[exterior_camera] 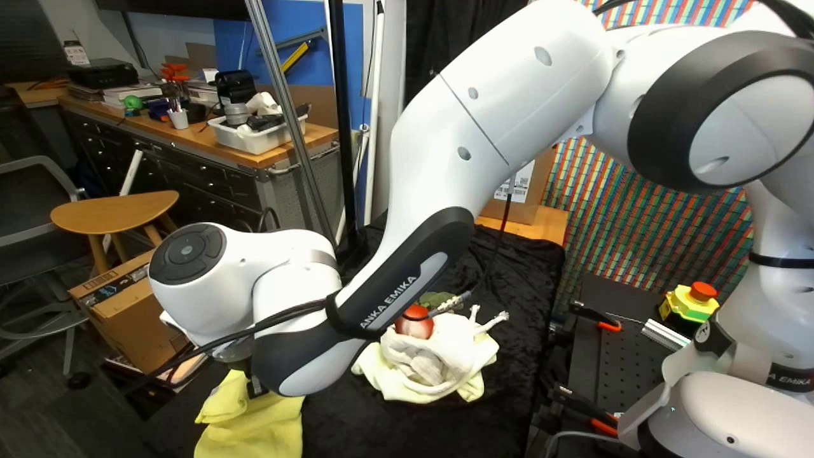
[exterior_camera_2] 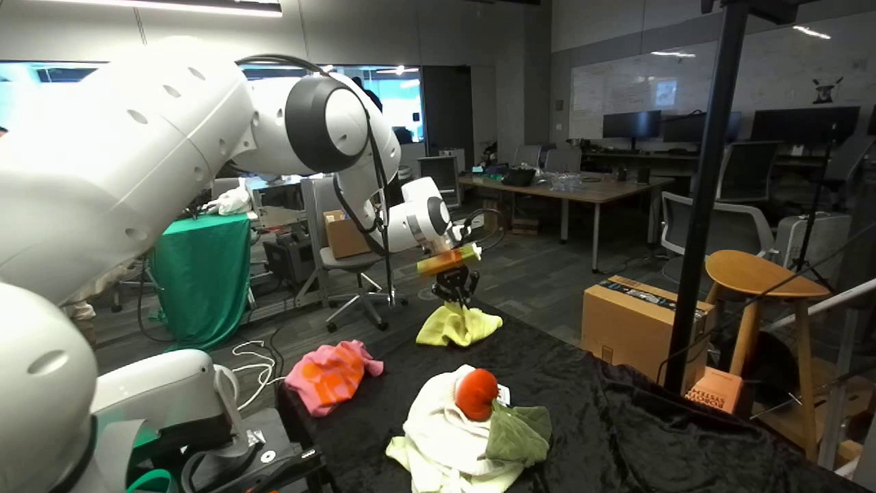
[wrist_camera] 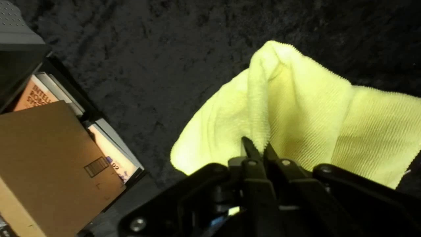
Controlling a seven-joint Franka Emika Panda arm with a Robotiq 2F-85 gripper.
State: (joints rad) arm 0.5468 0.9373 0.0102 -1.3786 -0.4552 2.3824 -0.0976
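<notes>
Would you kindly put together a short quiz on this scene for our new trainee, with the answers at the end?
1. What is the gripper shut on?
a) the cardboard box
b) the yellow cloth
c) the wooden stool

2. True or false: the pink and orange cloth lies apart from the yellow cloth.

3. Short answer: what color is the round object by the white bundle?

Key:
1. b; it is gripped by a fold.
2. True; an exterior view shows a gap between the two.
3. Red.
</notes>
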